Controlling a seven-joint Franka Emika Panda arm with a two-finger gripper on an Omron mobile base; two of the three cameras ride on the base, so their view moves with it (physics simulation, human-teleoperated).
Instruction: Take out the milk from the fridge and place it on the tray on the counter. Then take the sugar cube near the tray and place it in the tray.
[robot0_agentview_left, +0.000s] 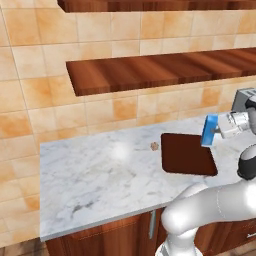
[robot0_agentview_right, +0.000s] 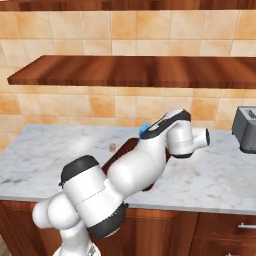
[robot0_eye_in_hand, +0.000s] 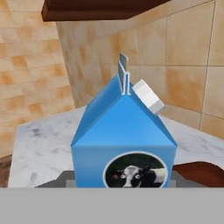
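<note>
My gripper is shut on the milk, a small blue carton held tilted in the air over the right side of the dark brown tray. In the hand view the milk stands close up with a cow picture on its face, and a corner of the tray lies beneath it. The tiny tan sugar cube rests on the marble counter just left of the tray. From the right base my arm hides most of the tray, with the milk peeking over it and the sugar cube to the left. The fridge is out of view.
A grey toaster stands on the counter to the right, also seen as the toaster behind my hand. A wooden shelf runs along the orange-tiled wall above the counter. Bare marble stretches left of the sugar cube.
</note>
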